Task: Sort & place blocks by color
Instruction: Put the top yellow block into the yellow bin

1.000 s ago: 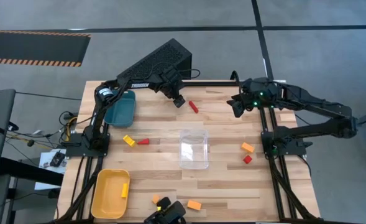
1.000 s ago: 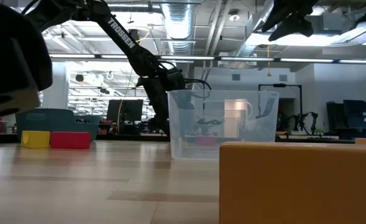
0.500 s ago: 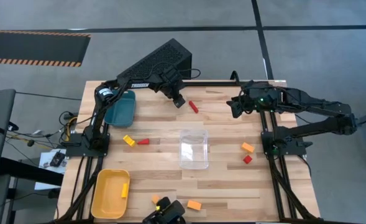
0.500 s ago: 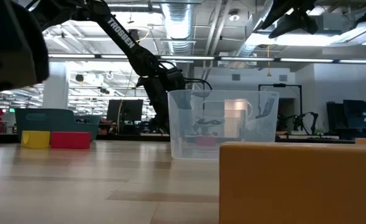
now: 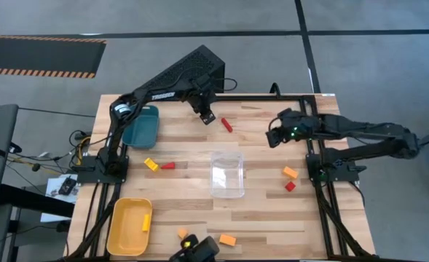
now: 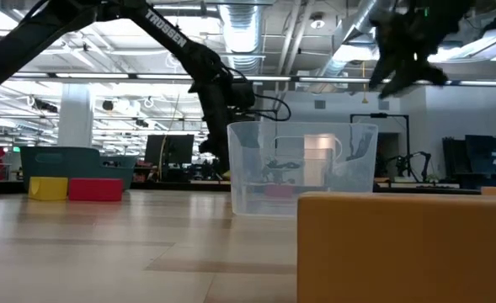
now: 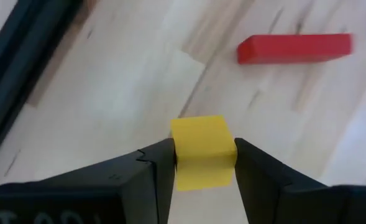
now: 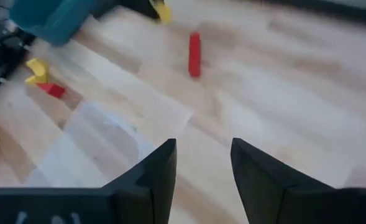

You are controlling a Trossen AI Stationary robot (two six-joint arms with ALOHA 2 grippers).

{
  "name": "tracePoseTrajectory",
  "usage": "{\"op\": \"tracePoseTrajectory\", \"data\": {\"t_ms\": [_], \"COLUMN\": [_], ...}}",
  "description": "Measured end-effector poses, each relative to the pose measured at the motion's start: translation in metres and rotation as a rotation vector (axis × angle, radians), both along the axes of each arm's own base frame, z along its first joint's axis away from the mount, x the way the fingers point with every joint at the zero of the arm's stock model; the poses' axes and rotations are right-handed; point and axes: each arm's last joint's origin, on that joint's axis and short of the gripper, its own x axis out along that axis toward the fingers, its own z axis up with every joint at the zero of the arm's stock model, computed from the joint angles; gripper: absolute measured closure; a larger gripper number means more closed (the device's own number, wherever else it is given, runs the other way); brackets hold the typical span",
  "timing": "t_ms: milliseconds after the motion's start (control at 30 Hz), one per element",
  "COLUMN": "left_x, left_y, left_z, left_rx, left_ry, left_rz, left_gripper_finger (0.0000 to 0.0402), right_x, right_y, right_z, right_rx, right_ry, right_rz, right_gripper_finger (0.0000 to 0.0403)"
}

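Observation:
My left gripper (image 5: 205, 116) is at the far middle of the table, shut on a yellow cube (image 7: 198, 132). A red bar (image 5: 227, 125) lies flat just to its right. My right gripper (image 5: 272, 136) hangs open above bare wood right of the red bar (image 8: 194, 54), touching nothing. A yellow block (image 5: 151, 164) and a red wedge (image 5: 168, 166) lie left of the clear box. An orange block (image 5: 290, 172) and a red block (image 5: 290, 186) lie to its right. Two orange blocks (image 5: 227, 239) sit at the near edge. My left gripper pinches the yellow cube by two opposite side faces (image 7: 178, 163), one finger on each side. The fingers slant down at it from above. The cube's top face (image 7: 200, 129) shows beyond the fingertips. Whether it rests on the wood or is raised off it, I cannot tell.
A clear plastic box (image 5: 227, 175) stands mid-table. A teal tray (image 5: 143, 129) sits at the far left and a yellow tray (image 5: 127, 231) at the near left, with a yellow bar (image 5: 146, 222) in it. An orange block (image 6: 408, 248) fills the low view's near right.
My left arm has risen while its gripper stayed by the red bar. My right gripper has moved down and toward the table's near edge, closer to the middle.

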Motion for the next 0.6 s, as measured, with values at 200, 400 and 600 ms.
{"op": "tracePoseTrajectory", "data": {"t_ms": [200,400,600], "left_x": [-0.002,-0.009,-0.022], "left_y": [-0.006,-0.024,-0.066], "left_z": [0.01,0.028,0.056], "left_rx": [-0.015,0.002,0.065], "left_ry": [-0.005,-0.075,-0.32], "left_rz": [0.022,0.024,-0.174], "left_gripper_finger": [0.0283,0.0285,0.0286], "right_x": [0.008,0.01,0.013], "right_y": [0.001,0.008,0.008], "right_z": [-0.043,-0.061,-0.061], "right_rx": [0.143,0.217,0.263], "right_ry": [-0.208,-0.269,-0.326], "right_rz": [-0.014,-0.027,-0.007], "right_gripper_finger": [0.0236,0.0223,0.0193]}}
